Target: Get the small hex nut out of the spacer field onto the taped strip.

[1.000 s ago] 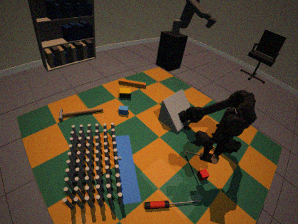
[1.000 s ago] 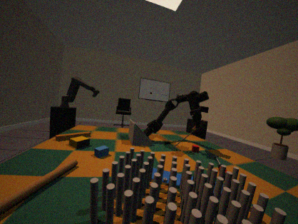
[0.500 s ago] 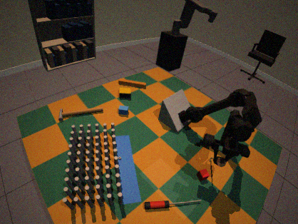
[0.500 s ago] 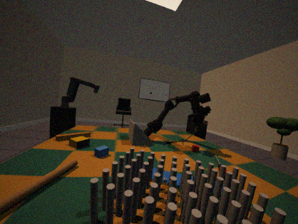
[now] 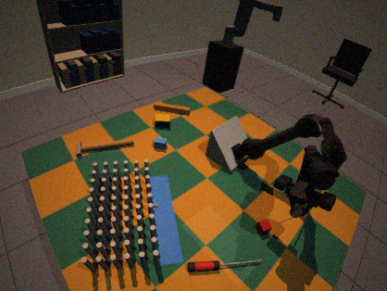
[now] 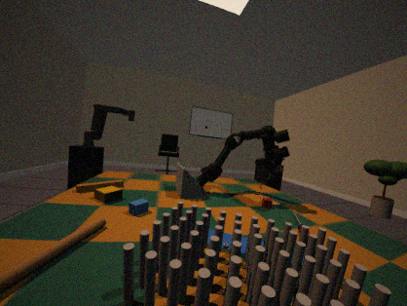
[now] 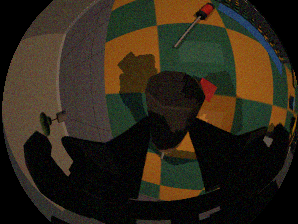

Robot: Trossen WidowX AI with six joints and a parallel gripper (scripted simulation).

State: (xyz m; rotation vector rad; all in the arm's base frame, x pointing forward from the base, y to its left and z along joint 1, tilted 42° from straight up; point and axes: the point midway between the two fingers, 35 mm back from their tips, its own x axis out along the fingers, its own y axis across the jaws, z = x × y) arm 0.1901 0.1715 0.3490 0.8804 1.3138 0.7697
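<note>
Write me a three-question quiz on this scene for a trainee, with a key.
1. True or false: the pincer is open and holds nothing.
2. What colour is the taped strip beside the spacers? A) red B) blue C) white
3. Two handled tools lie free on the mat: a screwdriver near the front edge, and which other tool beyond the spacers' far end?

Key:
1. False. It is shut on the thin rod.
2. B.
3. The hammer.
</note>
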